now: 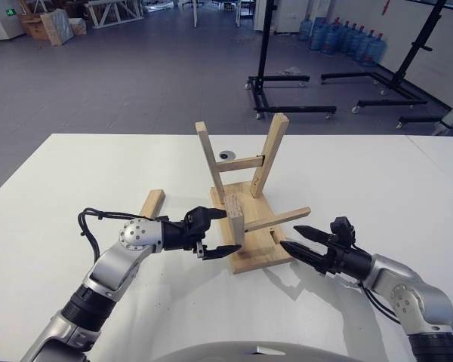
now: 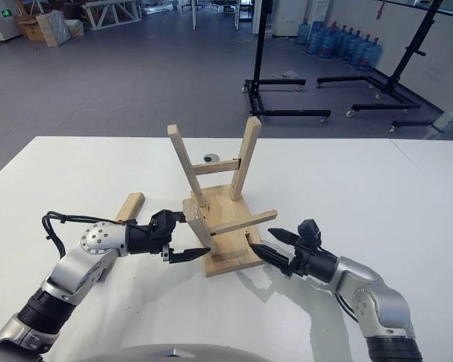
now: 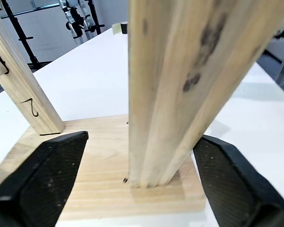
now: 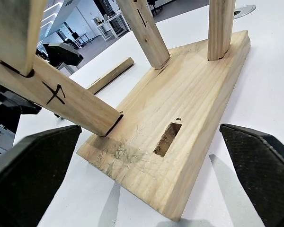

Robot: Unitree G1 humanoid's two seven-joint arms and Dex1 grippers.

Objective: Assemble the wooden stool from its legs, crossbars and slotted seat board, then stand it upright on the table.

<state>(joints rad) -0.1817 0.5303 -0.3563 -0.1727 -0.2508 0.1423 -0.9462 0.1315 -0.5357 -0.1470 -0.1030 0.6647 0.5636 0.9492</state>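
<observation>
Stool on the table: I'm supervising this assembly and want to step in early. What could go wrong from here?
The near leg stands in the seat board with the open left tool only bracketing it; a nudge might tip it. Its crossbar juts out, free end unsupported, near the empty slot, and the right tool nearby could knock it.

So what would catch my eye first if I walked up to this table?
A half-built wooden stool in the middle of the white table: its seat board lies flat, with two legs and a crossbar standing up at the far end. The left fingers are spread open either side of a third leg at the near corner, and the right fingers point, open, at an empty slot. A spare stick lies to the left.
</observation>
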